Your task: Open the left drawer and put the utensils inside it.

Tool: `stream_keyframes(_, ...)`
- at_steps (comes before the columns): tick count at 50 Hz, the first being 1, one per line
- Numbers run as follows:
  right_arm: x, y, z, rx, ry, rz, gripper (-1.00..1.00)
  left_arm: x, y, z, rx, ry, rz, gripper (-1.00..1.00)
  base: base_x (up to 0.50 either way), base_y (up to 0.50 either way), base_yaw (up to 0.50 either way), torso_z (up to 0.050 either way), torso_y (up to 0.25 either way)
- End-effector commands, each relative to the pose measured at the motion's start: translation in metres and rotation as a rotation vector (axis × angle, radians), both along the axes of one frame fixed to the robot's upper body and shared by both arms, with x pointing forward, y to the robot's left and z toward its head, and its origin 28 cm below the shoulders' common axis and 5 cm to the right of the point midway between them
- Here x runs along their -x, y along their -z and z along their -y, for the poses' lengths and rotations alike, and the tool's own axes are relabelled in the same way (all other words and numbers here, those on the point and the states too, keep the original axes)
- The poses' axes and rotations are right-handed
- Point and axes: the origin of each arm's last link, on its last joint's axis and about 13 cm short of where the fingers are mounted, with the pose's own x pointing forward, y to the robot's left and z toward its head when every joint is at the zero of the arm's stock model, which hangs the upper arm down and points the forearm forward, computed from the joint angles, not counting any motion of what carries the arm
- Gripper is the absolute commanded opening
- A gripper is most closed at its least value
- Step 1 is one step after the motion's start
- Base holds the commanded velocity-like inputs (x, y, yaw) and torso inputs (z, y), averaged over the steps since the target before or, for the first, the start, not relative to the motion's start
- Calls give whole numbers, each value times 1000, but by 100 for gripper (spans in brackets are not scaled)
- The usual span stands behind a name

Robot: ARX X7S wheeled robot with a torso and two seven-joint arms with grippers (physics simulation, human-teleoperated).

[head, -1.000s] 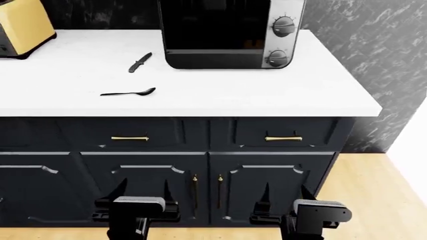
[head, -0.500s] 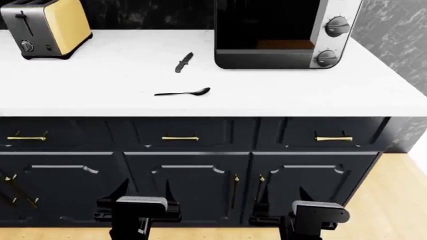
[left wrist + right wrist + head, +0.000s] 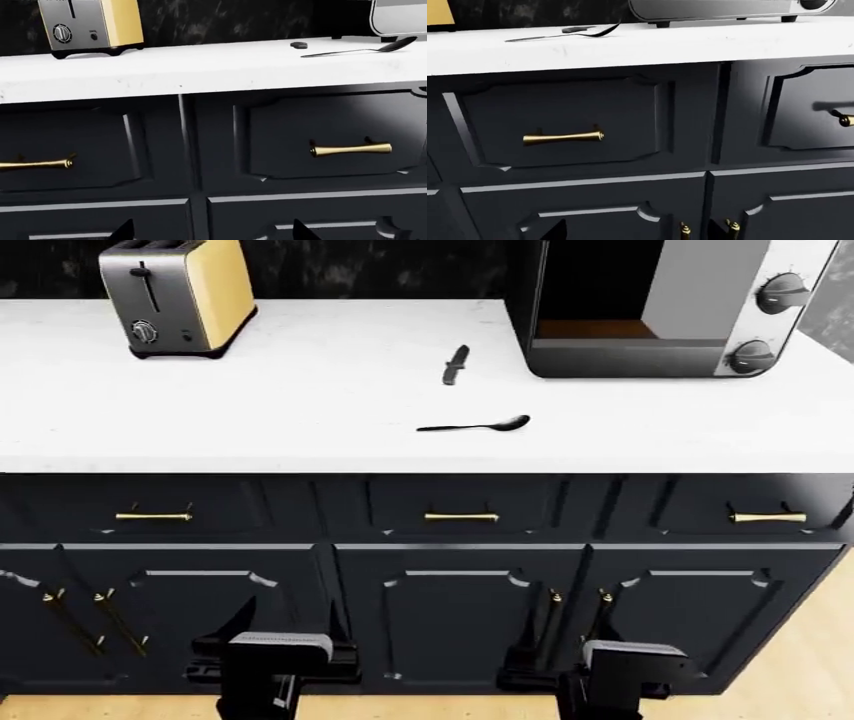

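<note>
- Both arms hang low in front of the cabinets, well below the surface; the left gripper and right gripper point forward at the cabinet doors, touching nothing
- Each gripper's dark fingers stand apart with a clear gap between them, so both are open and empty
- The left drawer sits shut under the surface edge, at the far left of the row of three; it is matt black with a raised panel front and a slim horizontal brass handle
- The middle drawer and the right drawer match it in shape and finish
- The spoon lies flat on the smooth white surface near its front edge, thin handle to the left, oval bowl to the right, above the middle drawer
- The knife lies behind the spoon, short and pointed, just left of the toaster oven
- The toaster oven is black-fronted with a silver panel and two round knobs; a yellow and steel toaster stands at the back left
- Compared with half a second ago, the whole view has slid: the toaster, knife, spoon and drawers all sit further right in the head view, and the left drawer handle is now fully in view
</note>
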Motion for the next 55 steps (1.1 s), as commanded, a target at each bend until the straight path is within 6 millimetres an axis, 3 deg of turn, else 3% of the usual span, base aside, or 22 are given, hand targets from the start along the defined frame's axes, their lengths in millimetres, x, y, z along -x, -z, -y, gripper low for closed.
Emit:
stream_keyframes(1, 1, 3, 0, -4, 4, -5, 100, 1, 1, -1, 9, -2, -11, 100, 0, 500, 0, 50, 0)
stream_keyframes(2, 1, 3, 0, -6, 2, -7, 100, 1, -3, 0, 17, 10, -21, 100, 0, 500, 0, 50, 0)
stream_keyframes(4, -4, -5, 1, -37, -5, -20, 100, -6, -48, 2, 23, 146, -31, 100, 0, 250, 0, 50, 0)
stream_keyframes(5, -3, -16, 1, -95, -42, -24, 100, -11, -81, 3, -60, 179, 26, 100, 0, 0, 0, 0, 0)
stream_keyframes(6, -3, -29, 4, -195, -50, -40, 100, -23, -134, 3, -45, 245, 151, 100, 0, 0, 0, 0, 0)
stream_keyframes(7, 1, -38, 11, -334, -127, -73, 100, -23, -187, 7, 20, 243, 313, 100, 0, 0, 0, 0, 0)
stream_keyframes(8, 3, -40, 19, -491, -124, -105, 100, -30, -221, 3, 141, 268, 349, 100, 0, 0, 0, 0, 0)
stream_keyframes(10, 9, -33, 18, -846, -120, -107, 100, -65, -253, -10, 125, 138, 58, 100, 0, 0, 0, 0, 0)
stream_keyframes(11, 12, -28, 13, -975, -135, -103, 100, -75, -268, -2, 46, 139, -107, 100, 0, 0, 0, 0, 0)
stream_keyframes(12, 16, -23, 9, -1053, -148, -96, 100, -80, -289, 7, -12, 320, -251, 100, 0, 0, 0, 0, 0)
stream_keyframes(14, 23, -22, 3, -1108, -167, -92, 100, -99, -357, 9, -30, 326, -175, 100, 0, 0, 0, 0, 0)
stream_keyframes(16, 31, -26, 3, -1247, -168, -121, 100, -89, -426, 12, -59, 359, -68, 100, 0, 0, 0, 0, 0)
stream_keyframes(21, 32, -13, -1, -1336, -131, -180, 100, -95, -465, 11, -195, 321, -180, 100, 0, 0, 0, 0, 0)
stream_keyframes(24, 32, -20, -3, -1345, -148, -131, 100, -101, -487, 10, -285, 271, -207, 100, 0, 0, 0, 0, 0)
stream_keyframes(28, 32, -18, -3, -1329, -146, -132, 100, -108, -501, 4, -319, 223, -214, 100, 0, 0, 0, 0, 0)
stream_keyframes(35, 40, -16, 1, -1411, -53, -53, 100, -117, -490, 6, -334, 227, -221, 100, 0, 0, -398, 0, 0)
stream_keyframes(39, 40, -12, 0, -1473, -120, -59, 100, -123, -486, 6, -327, 223, -227, 100, 0, 0, -500, 0, 0)
stream_keyframes(55, 37, -5, -4, -1454, -144, -122, 100, -130, -482, -4, -326, 161, -250, 100, 0, 0, -500, 0, 0)
